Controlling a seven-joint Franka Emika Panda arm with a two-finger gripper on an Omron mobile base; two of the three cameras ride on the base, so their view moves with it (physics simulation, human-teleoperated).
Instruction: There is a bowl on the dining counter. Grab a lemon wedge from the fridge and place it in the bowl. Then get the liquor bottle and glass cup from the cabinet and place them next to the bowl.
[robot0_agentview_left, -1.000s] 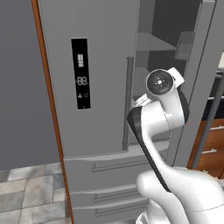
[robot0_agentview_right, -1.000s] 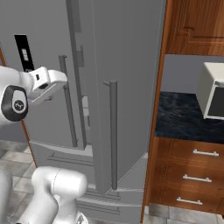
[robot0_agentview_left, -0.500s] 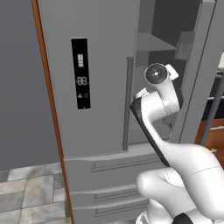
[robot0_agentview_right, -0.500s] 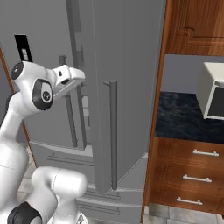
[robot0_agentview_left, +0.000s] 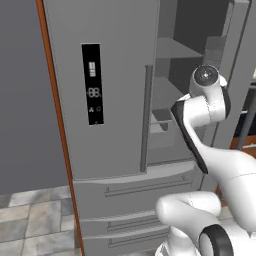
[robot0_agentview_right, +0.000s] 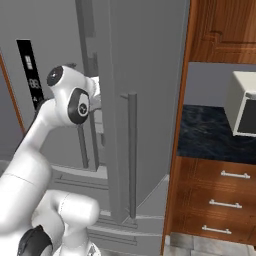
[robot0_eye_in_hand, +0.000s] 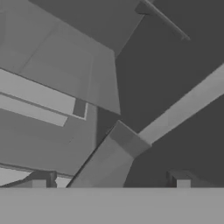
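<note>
The grey fridge (robot0_agentview_left: 115, 125) stands with its left door shut and its right door (robot0_agentview_right: 150, 85) swung open. My arm reaches into the opening, its wrist (robot0_agentview_left: 205, 77) at shelf height. In the hand view my gripper (robot0_eye_in_hand: 110, 183) is open, with both fingertips (robot0_eye_in_hand: 39, 182) spread wide and nothing between them. It looks at bare grey shelves and a door bin (robot0_eye_in_hand: 48, 96) inside the fridge. The lemon wedge, bowl, dining counter, liquor bottle and glass cup are out of view.
The open door's bar handle (robot0_agentview_right: 131, 150) hangs close to my arm's right. A white microwave (robot0_agentview_right: 244, 105) sits on a black counter over wooden drawers (robot0_agentview_right: 220, 200). Freezer drawers (robot0_agentview_left: 135, 190) lie below the doors.
My wrist has swung from in front of the left door into the fridge opening. The gripper has stayed open.
</note>
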